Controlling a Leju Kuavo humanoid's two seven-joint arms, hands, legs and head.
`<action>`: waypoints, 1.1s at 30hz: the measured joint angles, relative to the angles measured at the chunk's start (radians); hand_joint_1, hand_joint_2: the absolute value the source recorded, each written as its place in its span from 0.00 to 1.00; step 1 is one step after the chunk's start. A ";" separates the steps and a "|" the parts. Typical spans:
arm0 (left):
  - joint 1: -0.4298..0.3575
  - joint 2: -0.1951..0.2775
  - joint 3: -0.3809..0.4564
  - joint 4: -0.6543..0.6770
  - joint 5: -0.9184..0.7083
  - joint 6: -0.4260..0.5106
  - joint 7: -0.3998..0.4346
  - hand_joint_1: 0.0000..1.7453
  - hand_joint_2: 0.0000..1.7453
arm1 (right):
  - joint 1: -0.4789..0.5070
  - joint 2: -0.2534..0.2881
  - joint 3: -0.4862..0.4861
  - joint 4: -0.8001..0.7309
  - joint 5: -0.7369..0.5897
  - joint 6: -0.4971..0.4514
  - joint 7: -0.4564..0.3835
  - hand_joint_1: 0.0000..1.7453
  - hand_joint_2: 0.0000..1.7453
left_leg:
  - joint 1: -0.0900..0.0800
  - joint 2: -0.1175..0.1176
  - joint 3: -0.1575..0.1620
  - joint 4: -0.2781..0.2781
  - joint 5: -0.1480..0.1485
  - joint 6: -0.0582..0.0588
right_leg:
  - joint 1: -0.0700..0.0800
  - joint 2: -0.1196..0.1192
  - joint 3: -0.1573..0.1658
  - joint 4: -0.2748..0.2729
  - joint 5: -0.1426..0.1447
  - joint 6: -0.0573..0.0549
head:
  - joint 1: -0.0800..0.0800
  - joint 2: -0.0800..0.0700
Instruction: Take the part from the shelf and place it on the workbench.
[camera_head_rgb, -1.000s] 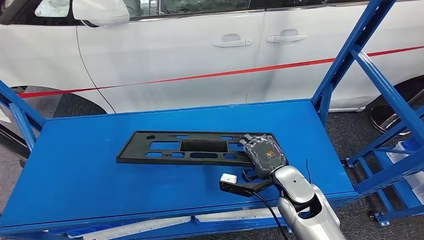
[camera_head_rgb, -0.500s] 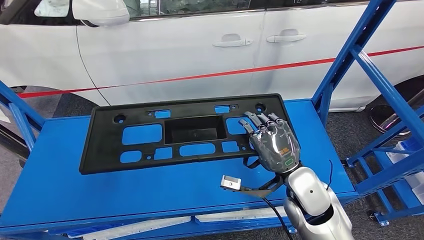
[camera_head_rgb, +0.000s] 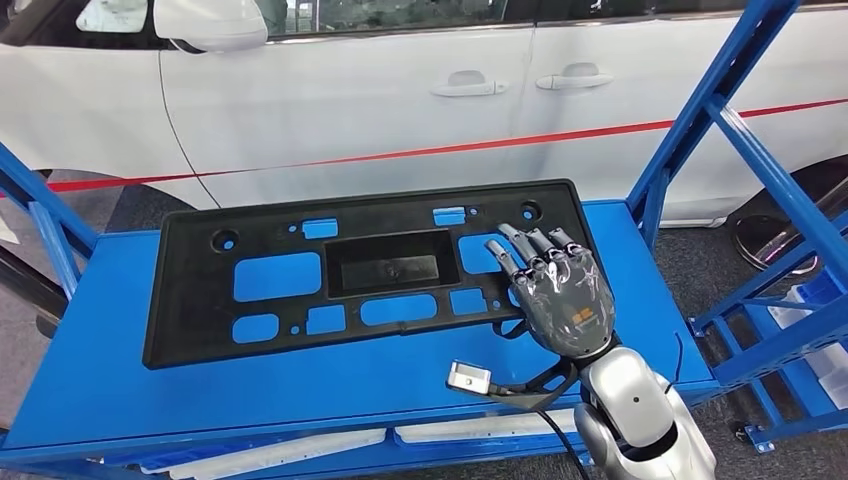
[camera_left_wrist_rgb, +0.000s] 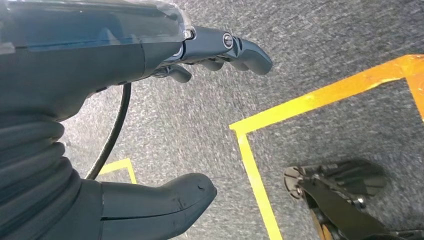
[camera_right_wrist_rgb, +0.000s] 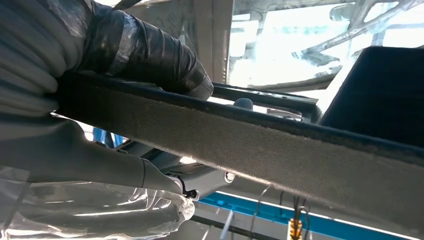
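Note:
The part is a long black plastic panel (camera_head_rgb: 300, 270) with several cut-outs and a sunken box in its middle. It stands tilted up off the blue shelf (camera_head_rgb: 130, 390), its face toward me. My right hand (camera_head_rgb: 562, 292) grips its right end, fingers over the face and thumb behind. In the right wrist view the panel's edge (camera_right_wrist_rgb: 280, 145) runs between thumb and fingers of the right hand (camera_right_wrist_rgb: 75, 125). My left hand (camera_left_wrist_rgb: 130, 115) hangs over grey carpet, fingers apart and holding nothing.
A white car (camera_head_rgb: 400, 90) with a red stripe stands just behind the shelf. Blue rack struts (camera_head_rgb: 720, 110) rise at the right and left (camera_head_rgb: 40, 220). A small wrist camera (camera_head_rgb: 468, 378) juts out below my right hand. Yellow floor tape (camera_left_wrist_rgb: 320, 95) crosses the carpet.
The panel lay flat on the shelf a second ago. My right hand has lifted and tipped it upright, and since half a second ago it has risen slightly further.

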 joint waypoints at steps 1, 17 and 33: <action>0.000 -0.001 0.000 0.000 -0.002 0.000 -0.001 0.00 1.00 | 0.001 -0.003 0.000 -0.001 0.000 0.000 0.000 1.00 1.00 | 0.003 0.003 -0.003 -0.004 0.006 0.004 | -0.001 -0.001 -0.020 0.049 -0.037 0.003 | 0.000 0.000; 0.001 -0.004 0.000 0.000 -0.016 0.005 -0.002 0.00 1.00 | 0.016 -0.028 0.002 0.000 0.000 0.009 0.004 1.00 1.00 | 0.012 0.001 -0.116 0.178 -0.102 -0.052 | -0.012 -0.008 0.025 -0.019 -0.002 -0.040 | 0.000 0.000; -0.006 -0.002 0.000 0.000 -0.024 0.008 0.000 0.00 1.00 | 0.031 -0.029 0.002 -0.004 0.000 0.022 0.011 1.00 1.00 | -0.009 0.011 -0.035 0.015 0.012 0.018 | -0.004 -0.007 -0.097 0.142 -0.085 0.005 | 0.000 0.000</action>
